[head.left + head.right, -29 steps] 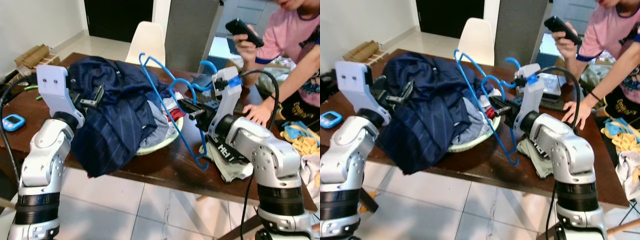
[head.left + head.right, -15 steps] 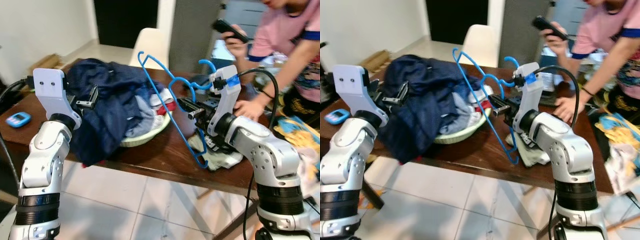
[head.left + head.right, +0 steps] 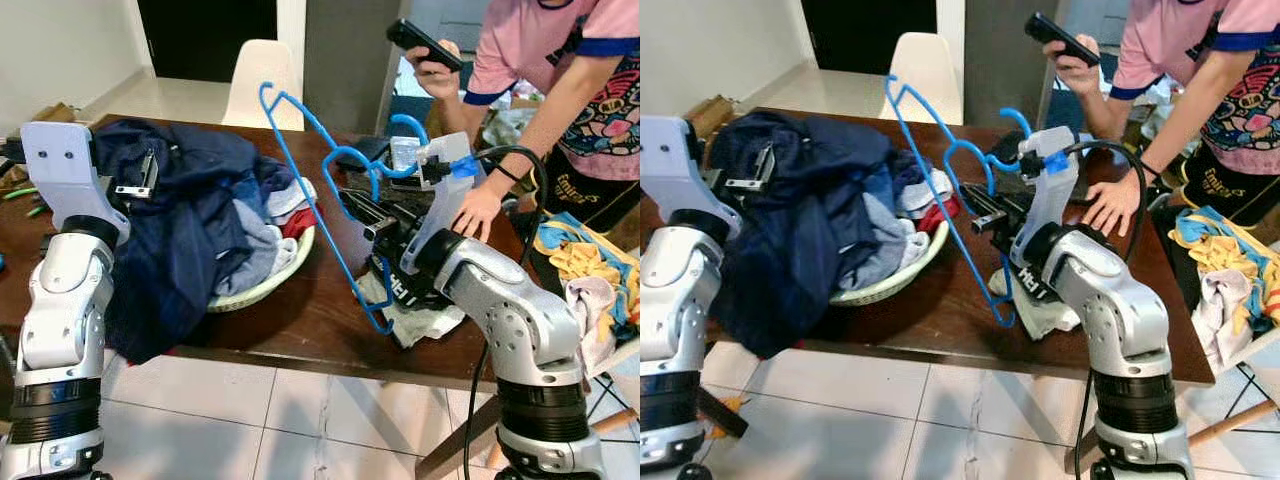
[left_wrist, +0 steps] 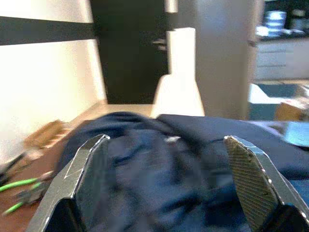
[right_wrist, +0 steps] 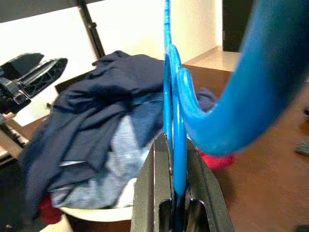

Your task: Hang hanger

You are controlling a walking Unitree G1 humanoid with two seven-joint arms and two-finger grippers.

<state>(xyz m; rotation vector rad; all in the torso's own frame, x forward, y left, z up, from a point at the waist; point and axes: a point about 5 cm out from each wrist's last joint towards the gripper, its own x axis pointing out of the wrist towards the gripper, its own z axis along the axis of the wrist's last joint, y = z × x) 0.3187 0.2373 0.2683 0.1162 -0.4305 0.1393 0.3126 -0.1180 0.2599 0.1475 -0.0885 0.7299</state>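
Observation:
A blue plastic hanger stands upright over the brown table, hook toward my right wrist. My right gripper is shut on its wire; in the right wrist view the fingers pinch the blue hanger. My left gripper is open at the top of a navy garment that is heaped over a pale basket and hangs over the table's front edge. In the left wrist view the left gripper has its fingers wide apart, with the navy garment between and beyond them.
A person in a pink shirt stands at the far right of the table, holding a phone, one hand resting on the tabletop. A pale cloth lies under my right arm. A white chair stands behind the table. Loose clothes are piled at right.
The camera has moved, so the whole scene has shifted in view. The right gripper has kept hold of the hanger, and the left gripper has stayed at the navy garment.

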